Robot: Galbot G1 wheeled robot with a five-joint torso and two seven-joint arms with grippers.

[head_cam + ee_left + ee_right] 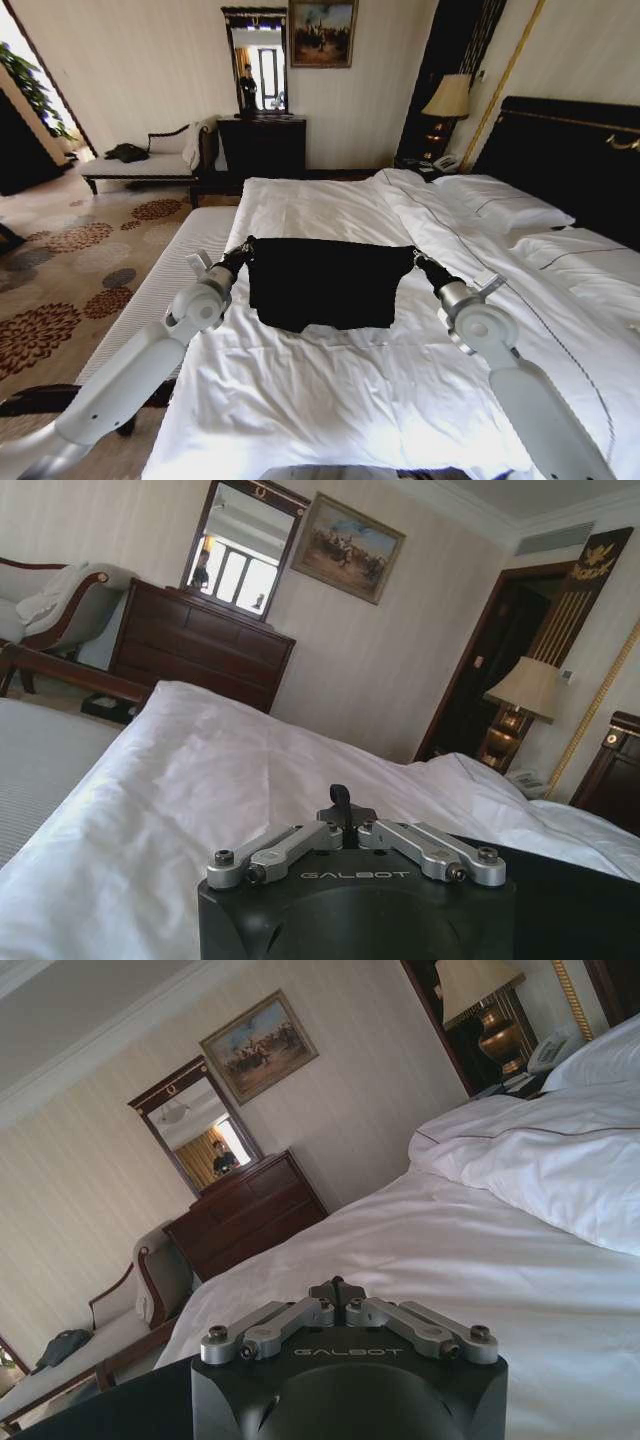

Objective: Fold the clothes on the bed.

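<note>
Dark dresser point(262, 145) under a mirror point(255, 62), chaise point(150, 160) on patterned carpet point(70, 260).

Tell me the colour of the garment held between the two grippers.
Black; the clothes show best in the head view.

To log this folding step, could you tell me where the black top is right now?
In the head view, the black top is spread mid-bed, held between the left gripper and right gripper.
</note>
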